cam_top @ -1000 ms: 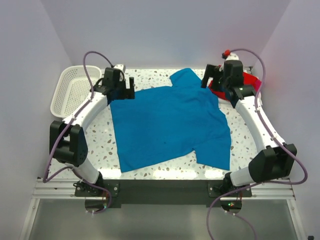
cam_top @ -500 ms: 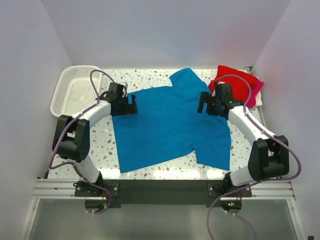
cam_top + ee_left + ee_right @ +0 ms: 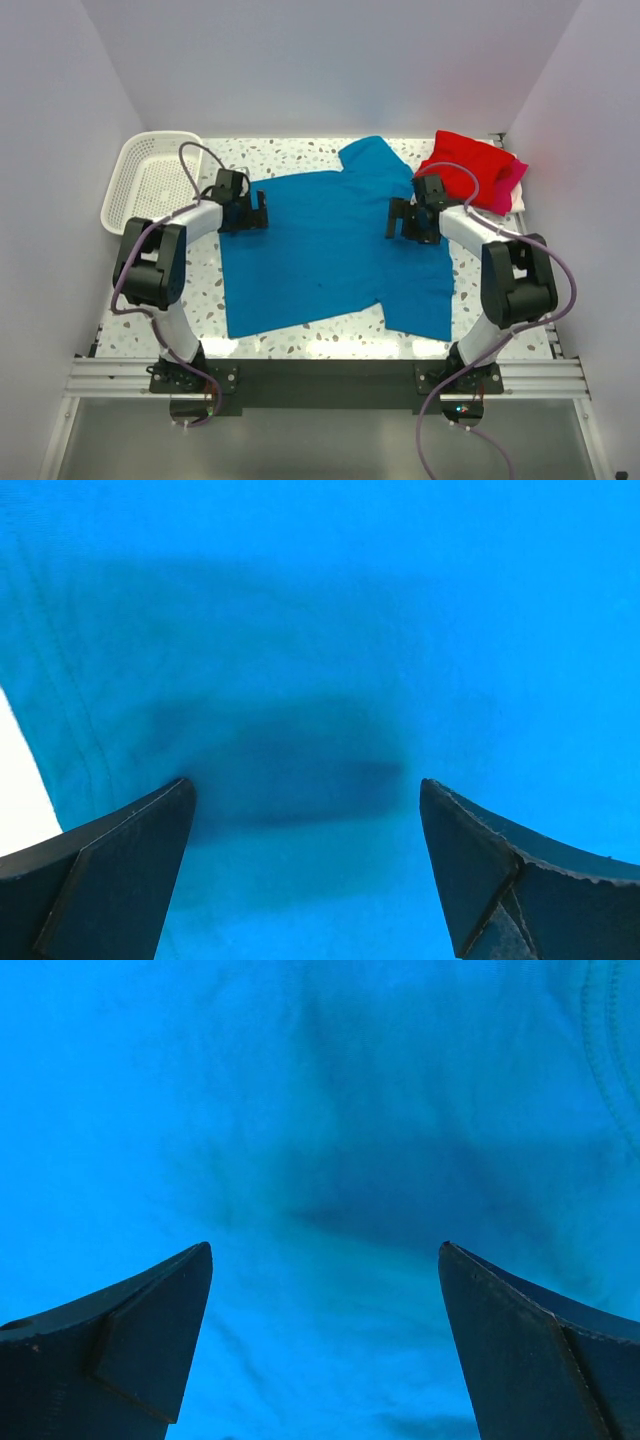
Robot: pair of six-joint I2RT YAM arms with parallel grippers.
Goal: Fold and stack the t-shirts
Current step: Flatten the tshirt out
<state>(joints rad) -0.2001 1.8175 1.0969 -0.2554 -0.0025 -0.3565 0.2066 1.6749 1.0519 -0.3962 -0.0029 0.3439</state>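
A bright blue t-shirt point(image 3: 330, 250) lies spread flat across the middle of the table. My left gripper point(image 3: 252, 212) is low over its left upper edge and open, with bare blue cloth point(image 3: 350, 630) between the fingers point(image 3: 303, 785). My right gripper point(image 3: 400, 220) is low over the shirt's right shoulder area, also open, over blue cloth point(image 3: 300, 1110) with nothing clamped point(image 3: 325, 1248). A red t-shirt point(image 3: 468, 165) lies folded at the back right corner on top of a magenta-pink one point(image 3: 508, 188).
A white mesh basket point(image 3: 150, 180) stands at the back left corner. The speckled table point(image 3: 200, 290) shows bare around the blue shirt, and a strip of it appears at the left of the left wrist view point(image 3: 15, 800). Walls close in on three sides.
Both arms have come down from the back of the table and inward onto the blue shirt. The red shirt, at first partly hidden behind the right gripper, now shows in full. The blue shirt's hem has shifted slightly left.
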